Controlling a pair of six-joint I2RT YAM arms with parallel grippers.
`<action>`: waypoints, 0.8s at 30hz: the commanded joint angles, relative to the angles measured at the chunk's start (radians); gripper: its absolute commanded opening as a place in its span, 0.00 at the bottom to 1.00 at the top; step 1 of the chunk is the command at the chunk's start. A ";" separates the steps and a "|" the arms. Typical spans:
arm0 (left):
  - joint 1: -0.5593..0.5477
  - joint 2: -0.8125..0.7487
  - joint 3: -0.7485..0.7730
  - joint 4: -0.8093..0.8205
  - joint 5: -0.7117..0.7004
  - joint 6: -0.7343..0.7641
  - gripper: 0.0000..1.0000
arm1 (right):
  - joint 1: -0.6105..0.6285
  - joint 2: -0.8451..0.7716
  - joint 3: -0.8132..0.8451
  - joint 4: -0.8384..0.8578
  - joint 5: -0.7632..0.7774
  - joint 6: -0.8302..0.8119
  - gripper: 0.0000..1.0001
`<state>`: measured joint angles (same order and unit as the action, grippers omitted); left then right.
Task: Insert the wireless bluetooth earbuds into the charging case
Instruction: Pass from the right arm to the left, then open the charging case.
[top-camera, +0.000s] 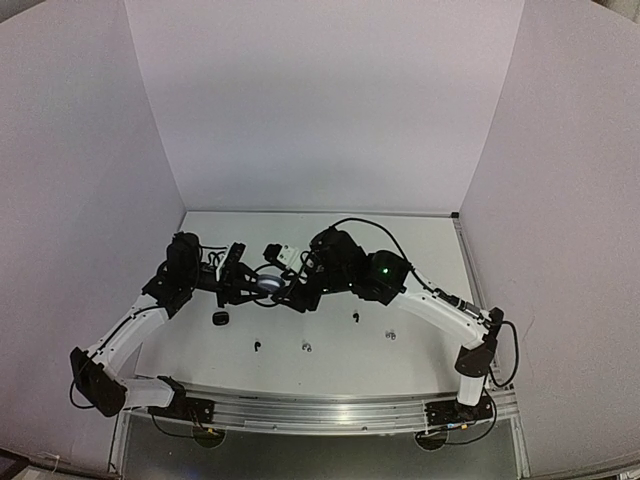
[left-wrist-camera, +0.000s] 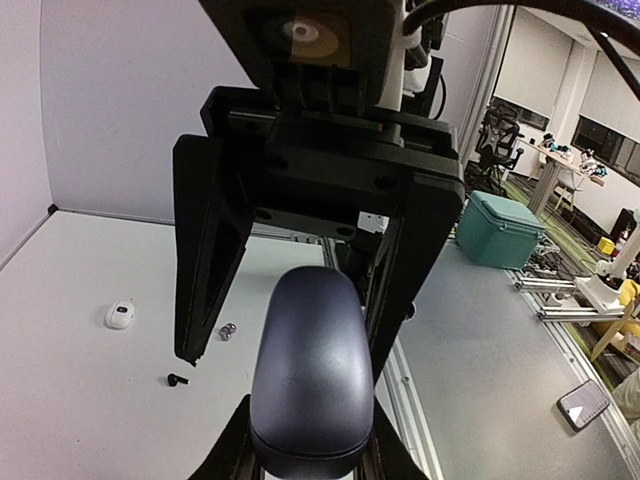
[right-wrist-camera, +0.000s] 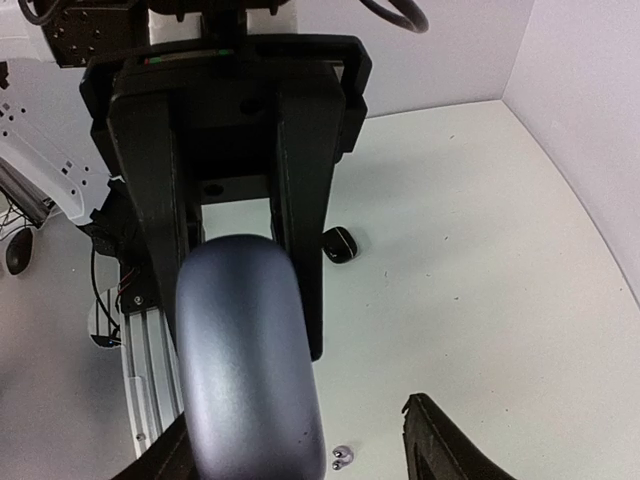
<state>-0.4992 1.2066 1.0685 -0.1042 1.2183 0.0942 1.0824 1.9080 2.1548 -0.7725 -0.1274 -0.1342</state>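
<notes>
Top view: a smooth grey-blue pebble-shaped charging case (top-camera: 268, 284) is held off the white table (top-camera: 420, 250) between left gripper (top-camera: 246, 283) and right gripper (top-camera: 293, 297), likely for a handover or lid opening. Tiny wireless earbuds (top-camera: 306, 347) are seen scattered nearer the bases.
Left wrist: the case is clamped endwise by the left gripper.
Right wrist: the right gripper's jaws are spread, released around the case.

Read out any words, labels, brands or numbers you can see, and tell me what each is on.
No text can be read in any view.
The grey case, held in the left gripper: plain shell, no marking.
The white case on the table: too small to tell.
The teal box beyond the table: no label seen.
</notes>
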 joint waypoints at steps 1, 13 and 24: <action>0.001 -0.038 -0.014 0.057 -0.024 0.002 0.00 | -0.006 -0.073 -0.005 -0.002 -0.059 0.019 0.66; -0.001 -0.043 -0.043 0.163 -0.005 -0.019 0.00 | -0.007 -0.004 0.056 0.028 -0.033 -0.013 0.77; -0.002 -0.035 -0.035 0.160 0.035 0.004 0.00 | -0.041 0.007 0.069 0.064 -0.039 0.001 0.76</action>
<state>-0.4995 1.1904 1.0233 0.0113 1.2162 0.0861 1.0616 1.8996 2.1880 -0.7508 -0.1547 -0.1321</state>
